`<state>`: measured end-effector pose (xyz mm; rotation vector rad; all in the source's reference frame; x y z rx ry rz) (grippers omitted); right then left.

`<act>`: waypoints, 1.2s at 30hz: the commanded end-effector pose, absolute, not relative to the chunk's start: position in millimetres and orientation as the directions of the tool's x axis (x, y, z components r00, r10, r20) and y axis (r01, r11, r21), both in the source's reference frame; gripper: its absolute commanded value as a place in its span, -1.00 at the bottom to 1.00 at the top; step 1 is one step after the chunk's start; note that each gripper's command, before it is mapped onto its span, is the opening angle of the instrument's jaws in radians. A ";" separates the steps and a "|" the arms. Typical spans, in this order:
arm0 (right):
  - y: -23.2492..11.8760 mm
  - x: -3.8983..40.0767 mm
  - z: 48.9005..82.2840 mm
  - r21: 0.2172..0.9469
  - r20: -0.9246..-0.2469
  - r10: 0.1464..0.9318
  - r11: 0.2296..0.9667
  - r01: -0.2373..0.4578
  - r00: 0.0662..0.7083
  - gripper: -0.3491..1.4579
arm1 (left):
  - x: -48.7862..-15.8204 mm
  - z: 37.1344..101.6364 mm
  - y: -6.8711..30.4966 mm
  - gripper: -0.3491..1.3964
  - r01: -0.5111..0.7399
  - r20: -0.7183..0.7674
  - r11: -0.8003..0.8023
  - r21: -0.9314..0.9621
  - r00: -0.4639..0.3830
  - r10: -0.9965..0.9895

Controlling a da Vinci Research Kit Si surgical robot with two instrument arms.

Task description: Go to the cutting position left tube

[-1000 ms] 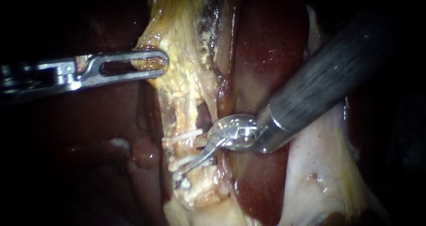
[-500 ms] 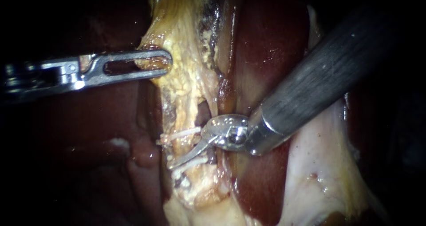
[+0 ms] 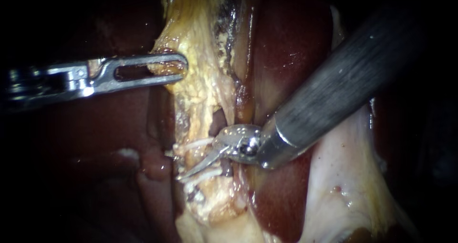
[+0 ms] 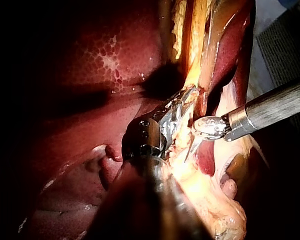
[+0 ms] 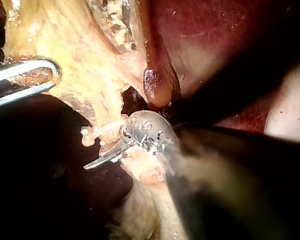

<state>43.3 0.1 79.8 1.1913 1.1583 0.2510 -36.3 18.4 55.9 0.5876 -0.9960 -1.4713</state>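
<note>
Compared with the frame a second ago, the right instrument [image 3: 343,80] is seen further to the left against the tissue. Its thin curved right end effector [image 3: 187,173] is brought further across the left tube [image 3: 193,126]. The left instrument [image 3: 71,78] is shifted slightly to the right, and the yellowish tissue [image 3: 195,47] is carried with it.

The left tube is seen as the pale strand running down from the yellowish tissue, just left of a dark opening [image 3: 218,123]. It is crossed by an upper white clip [image 3: 195,143] and a lower white clip [image 3: 204,175]. The right end effector is laid between these two clips, slanting over the tube, with its tip at the tube's left edge. Whether this end effector is apart or together cannot be told, since only one narrow curved edge is shown in each view.

The left end effector [image 3: 183,65] is clamped on the edge of the yellowish tissue, well above the clips, and tissue shows through its slotted window. Dark red liver [image 4: 105,55] is seen beside the strand.
</note>
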 end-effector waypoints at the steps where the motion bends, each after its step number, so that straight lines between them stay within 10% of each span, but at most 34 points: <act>1: 0.1 43.3 79.7 0.819 -0.567 0.692 0.417 0.394 0.448 -0.05 | -36.3 55.9 18.4 -1.00 0.535 0.188 0.071 0.842 -0.168 -0.968; 11: 0.2 43.5 79.8 0.826 -0.557 0.698 0.409 0.387 0.451 -0.26 | -36.3 55.9 18.4 -1.00 0.535 0.189 0.071 0.842 -0.169 -0.967; 15: 0.5 43.5 80.0 0.850 -0.521 0.718 0.386 0.360 0.461 -1.00 | -36.3 55.9 18.4 -1.00 0.535 0.188 0.071 0.842 -0.168 -0.968; 36: 0.8 45.4 80.5 0.896 -0.437 0.765 0.323 0.305 0.473 -1.00 | -36.3 55.7 18.4 -1.00 0.535 0.188 0.070 0.842 -0.169 -0.968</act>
